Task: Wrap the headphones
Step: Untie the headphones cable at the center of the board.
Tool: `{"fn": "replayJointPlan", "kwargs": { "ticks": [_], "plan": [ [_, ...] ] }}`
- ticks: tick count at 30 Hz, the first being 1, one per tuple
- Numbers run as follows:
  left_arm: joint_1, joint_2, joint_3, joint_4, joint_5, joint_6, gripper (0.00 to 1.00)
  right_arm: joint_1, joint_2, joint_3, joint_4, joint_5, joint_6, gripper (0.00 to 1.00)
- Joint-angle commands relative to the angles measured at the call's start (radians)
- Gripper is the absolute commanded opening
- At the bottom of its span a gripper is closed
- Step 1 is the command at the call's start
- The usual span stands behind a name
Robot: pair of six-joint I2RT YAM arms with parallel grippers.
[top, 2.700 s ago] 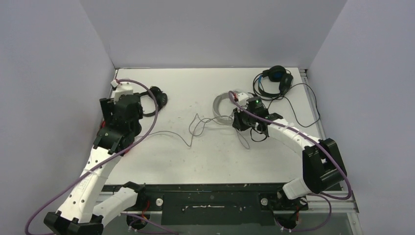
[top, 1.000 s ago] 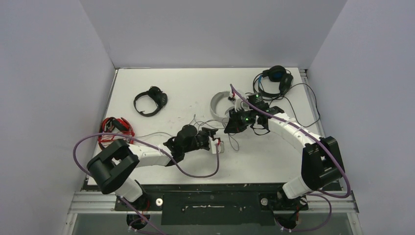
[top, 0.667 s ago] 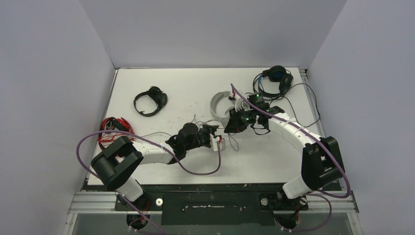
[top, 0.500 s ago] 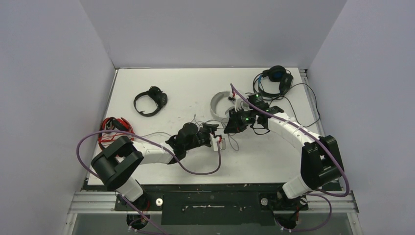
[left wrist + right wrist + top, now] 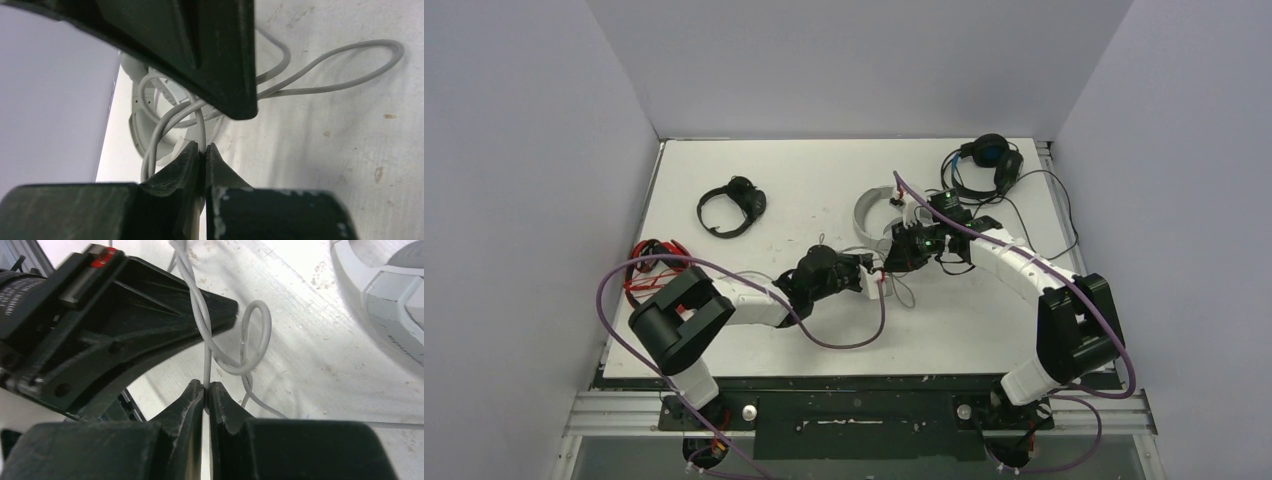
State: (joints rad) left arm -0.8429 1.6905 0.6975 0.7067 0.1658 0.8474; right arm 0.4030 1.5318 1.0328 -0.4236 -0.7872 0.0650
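As both arms meet in the middle, left gripper (image 5: 204, 150): fingertips pinched together on the grey cable (image 5: 320, 55);
right gripper (image 5: 206, 388): clamped on that same cable, just beside the left;
white-grey headset (image 5: 869, 208): lying just behind the right gripper;
black-and-blue headset (image 5: 989, 160): far right corner;
small black headset (image 5: 732, 208): far left;
red-and-black headset (image 5: 652, 262): left edge

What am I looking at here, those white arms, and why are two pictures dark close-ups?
Two robot arms are bolted at the near edge of the table. The wide picture comes from a camera above and behind them; each close-up comes from a wrist camera looking along that arm's black fingers. On the table lie a white headset, a black-blue headset, a small black headset and a red-black headset. The left gripper and the right gripper are each shut on a thin grey cable by the white headset.
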Motion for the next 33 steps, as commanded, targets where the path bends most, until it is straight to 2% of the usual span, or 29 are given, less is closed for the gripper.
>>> {"fn": "replayJointPlan", "kwargs": {
  "ticks": [1, 4, 9, 14, 17, 21, 25, 29, 31, 33],
  "plan": [
    [-0.006, -0.110, -0.036, 0.038, -0.113, -0.044, 0.00, -0.026, -0.035, 0.037, -0.007, 0.085, 0.015, 0.00],
    [-0.020, -0.260, -0.119, -0.002, -0.203, -0.168, 0.00, -0.088, -0.061, 0.004, 0.020, 0.167, 0.064, 0.00],
    [0.001, -0.600, -0.174, -0.251, -0.326, -0.419, 0.00, -0.230, -0.105, -0.064, 0.080, 0.274, 0.162, 0.00],
    [0.153, -0.923, -0.150, -0.519, -0.419, -0.580, 0.00, -0.266, -0.131, -0.101, 0.113, 0.380, 0.229, 0.00],
    [0.273, -1.028, -0.089, -0.622, -0.520, -0.585, 0.00, -0.277, -0.139, -0.122, 0.129, 0.404, 0.253, 0.00],
    [0.402, -1.003, 0.023, -0.685, -0.646, -0.476, 0.00, -0.280, -0.141, -0.144, 0.146, 0.442, 0.274, 0.00],
    [0.489, -0.938, 0.113, -0.574, -0.899, -0.317, 0.00, -0.281, -0.137, -0.149, 0.133, 0.487, 0.285, 0.00],
    [0.512, -0.903, 0.137, -0.274, -1.124, -0.115, 0.00, -0.282, -0.149, -0.164, 0.132, 0.566, 0.315, 0.00],
    [0.528, -0.897, 0.124, -0.107, -1.158, -0.035, 0.00, -0.281, -0.154, -0.169, 0.126, 0.612, 0.335, 0.00],
    [0.538, -0.893, 0.122, -0.018, -1.170, 0.014, 0.00, -0.281, -0.162, -0.174, 0.126, 0.641, 0.345, 0.00]
  ]
}}
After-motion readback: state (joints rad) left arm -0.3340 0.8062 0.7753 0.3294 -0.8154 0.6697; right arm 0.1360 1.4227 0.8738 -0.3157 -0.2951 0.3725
